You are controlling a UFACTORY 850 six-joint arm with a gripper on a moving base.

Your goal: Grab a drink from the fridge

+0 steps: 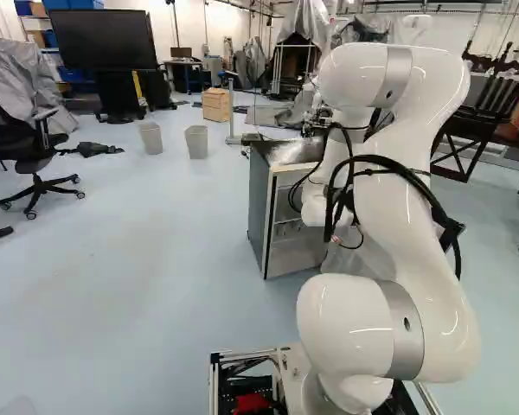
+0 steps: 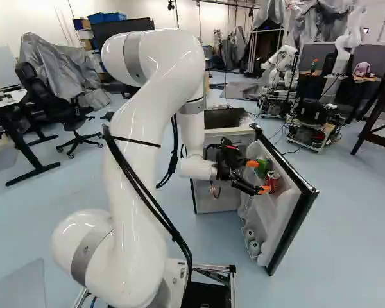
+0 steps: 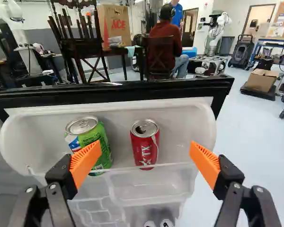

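Currently, the fridge (image 1: pixel 259 203) door (image 2: pixel 294 231) stood open. The gripper (image 2: pixel 257 177) was open and empty at the door's upper bin (image 3: pixel 182 127), its orange pads (image 3: pixel 85 163) spread wide. Two drink cans stood upright in that bin: the green can (image 3: pixel 102 142) toward the hinge edge, one pad overlapping it in the wrist view; contact could not be confirmed. The red can (image 3: pixel 145 146) stood nearer the door's outer edge, ahead of the gap between the fingers, apart from the green one.
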